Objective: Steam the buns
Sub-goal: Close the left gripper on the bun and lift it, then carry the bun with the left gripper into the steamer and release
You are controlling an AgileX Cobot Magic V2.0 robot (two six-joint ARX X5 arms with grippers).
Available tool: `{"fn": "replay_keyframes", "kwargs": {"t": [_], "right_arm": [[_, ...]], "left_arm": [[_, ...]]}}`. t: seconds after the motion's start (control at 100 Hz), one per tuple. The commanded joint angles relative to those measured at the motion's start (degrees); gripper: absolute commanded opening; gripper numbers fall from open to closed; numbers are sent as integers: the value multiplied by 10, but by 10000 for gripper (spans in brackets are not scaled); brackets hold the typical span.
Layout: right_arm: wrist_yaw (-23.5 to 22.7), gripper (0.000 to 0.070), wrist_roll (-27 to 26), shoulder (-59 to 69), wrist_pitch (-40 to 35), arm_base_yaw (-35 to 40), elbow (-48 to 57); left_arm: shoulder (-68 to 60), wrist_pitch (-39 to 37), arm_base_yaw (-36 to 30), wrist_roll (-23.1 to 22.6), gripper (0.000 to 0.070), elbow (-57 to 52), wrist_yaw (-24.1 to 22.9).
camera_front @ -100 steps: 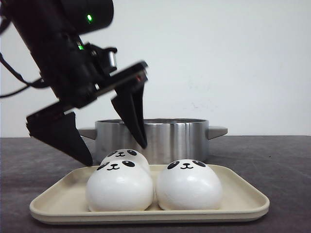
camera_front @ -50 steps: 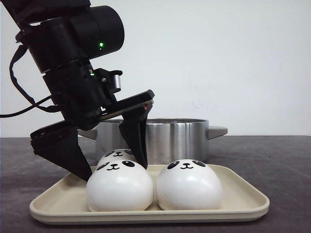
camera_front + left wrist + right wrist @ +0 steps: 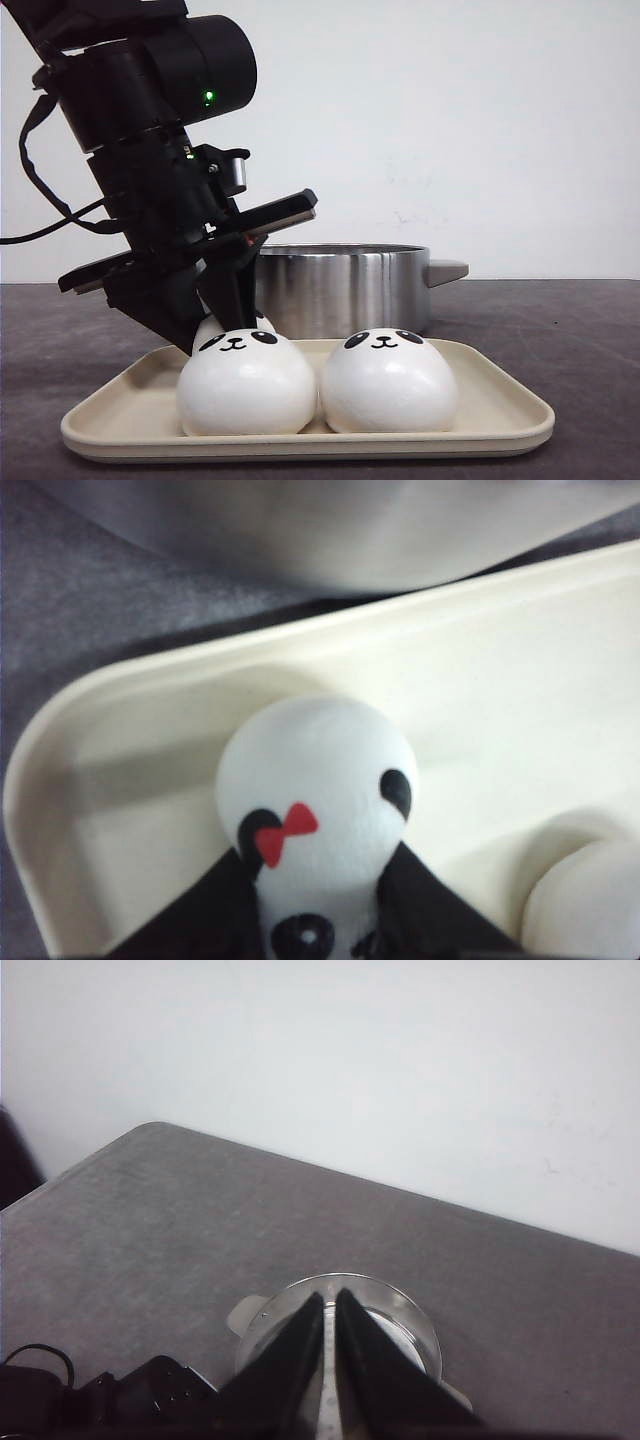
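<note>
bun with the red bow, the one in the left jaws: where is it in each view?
Front view: bow bun at the back left of the tray, mostly hidden behind the front-left bun and the left gripper.
Left wrist view: bow bun low in the middle, jaws on both sides.
Right wrist view: not in it.
Shared landmark: steel pot.

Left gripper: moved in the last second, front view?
Yes. Against the steel pot, the left gripper dropped toward the tray and its fingers closed around the rear bun.
</note>
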State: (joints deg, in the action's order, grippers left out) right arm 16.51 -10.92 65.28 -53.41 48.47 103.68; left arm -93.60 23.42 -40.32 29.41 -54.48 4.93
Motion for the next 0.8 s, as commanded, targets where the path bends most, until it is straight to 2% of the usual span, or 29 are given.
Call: {"fn": "replay_keyframes", "kwargs": {"t": [0.0, 0.09, 0.22, 0.34, 0.44, 0.55, 0.69, 0.79], "right_arm": [[2, 10, -7, 5, 2, 6, 9], [4, 11, -6, 5, 3, 6, 9], [20, 11, -2, 5, 3, 6, 9], [20, 11, 1, 5, 8, 6, 9], [19, 10, 7, 5, 9, 6, 9], [16, 11, 8, 5, 9, 6, 9], [15, 11, 9, 6, 11, 6, 9], [15, 11, 12, 6, 10, 6, 9]], "left_arm": [[-3, 23, -6, -2, 8, -13, 19], [30, 27, -13, -2, 8, -21, 42], [98, 22, -28, -3, 8, -46, 41], [158, 3, -39, -7, 9, -75, 38], [187, -20, -40, -9, 9, -105, 13], [185, -19, -31, -41, 9, -155, -22], [145, -16, -10, -90, 9, -217, -44], [101, -16, 10, -95, 9, -253, -50]]}}
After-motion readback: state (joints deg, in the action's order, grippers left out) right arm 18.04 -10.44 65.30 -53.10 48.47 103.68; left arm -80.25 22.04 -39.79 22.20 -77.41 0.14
